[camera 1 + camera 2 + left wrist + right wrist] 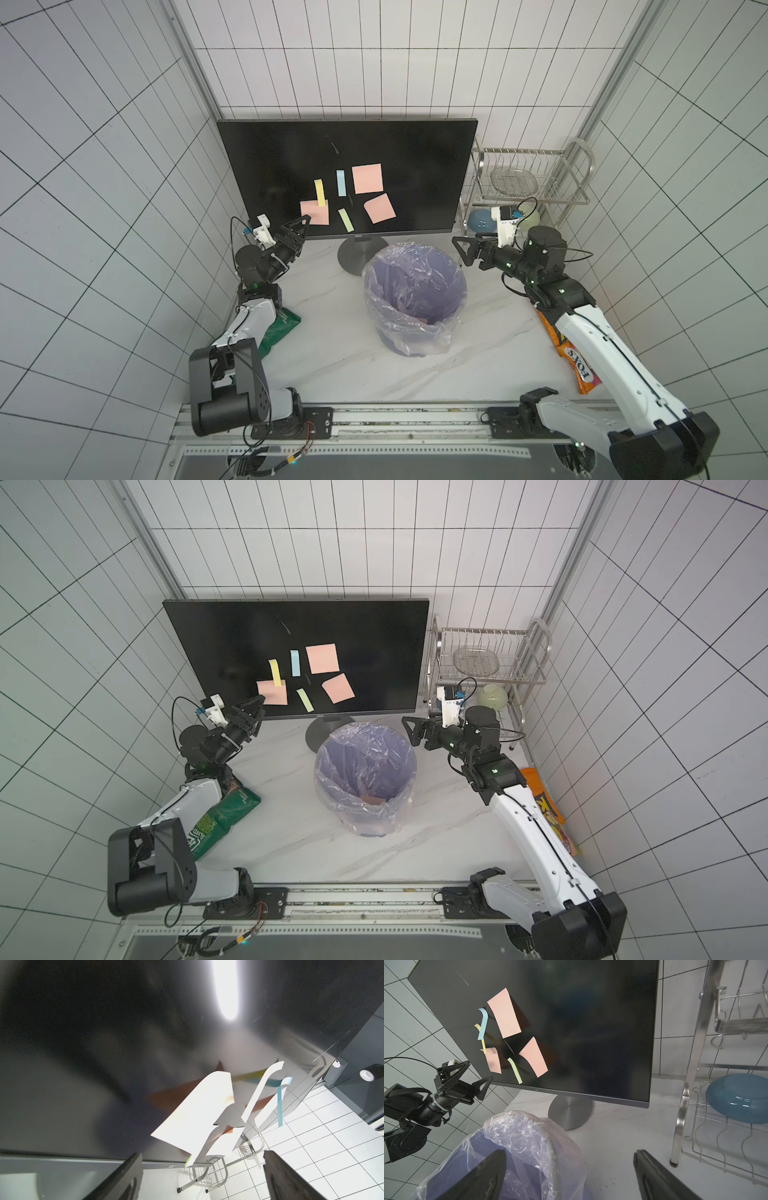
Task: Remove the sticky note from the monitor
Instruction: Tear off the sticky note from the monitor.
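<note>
The black monitor (270, 166) stands at the back on a round grey base (358, 254). Several sticky notes cling to its screen: three pink squares and yellow, blue and green strips. My left gripper (304, 228) is open, its jaws wide apart, just in front of the lower left pink sticky note (314, 212) near the screen's bottom edge. In the left wrist view that note (197, 1109) curls off the glass just beyond the open fingers and nothing lies between them. My right gripper (460, 251) hangs open and empty beside the bin's rim, right of the monitor base.
A purple bin (415, 291) with a clear plastic liner stands in front of the monitor. A steel dish rack (528, 178) with a blue bowl (480, 220) and a pale green bowl (530, 218) fills the back right. A green snack bag (282, 328) lies left, an orange one (573, 357) right.
</note>
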You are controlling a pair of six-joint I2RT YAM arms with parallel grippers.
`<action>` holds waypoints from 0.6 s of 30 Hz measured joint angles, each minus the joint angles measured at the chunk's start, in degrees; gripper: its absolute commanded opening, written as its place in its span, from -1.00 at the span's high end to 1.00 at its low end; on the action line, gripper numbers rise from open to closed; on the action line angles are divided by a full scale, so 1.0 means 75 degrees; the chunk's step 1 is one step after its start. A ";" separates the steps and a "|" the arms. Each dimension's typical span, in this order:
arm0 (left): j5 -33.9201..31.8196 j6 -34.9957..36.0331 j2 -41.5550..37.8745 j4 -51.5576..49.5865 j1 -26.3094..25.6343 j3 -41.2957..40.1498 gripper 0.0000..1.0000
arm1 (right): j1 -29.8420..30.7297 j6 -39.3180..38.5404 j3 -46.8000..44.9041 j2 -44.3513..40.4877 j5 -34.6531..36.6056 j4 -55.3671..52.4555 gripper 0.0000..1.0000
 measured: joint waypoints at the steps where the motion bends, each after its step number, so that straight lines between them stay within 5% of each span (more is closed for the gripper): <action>1: 0.0012 -0.0038 0.0085 0.0105 -0.0012 0.0000 -0.79 | 0.0000 0.0003 0.0000 0.0000 0.0000 0.0009 -0.97; 18: 0.0090 -0.0557 0.0941 0.1428 -0.0393 0.0210 -0.43 | -0.0003 -0.0009 0.0000 -0.0012 0.0009 0.0003 -0.97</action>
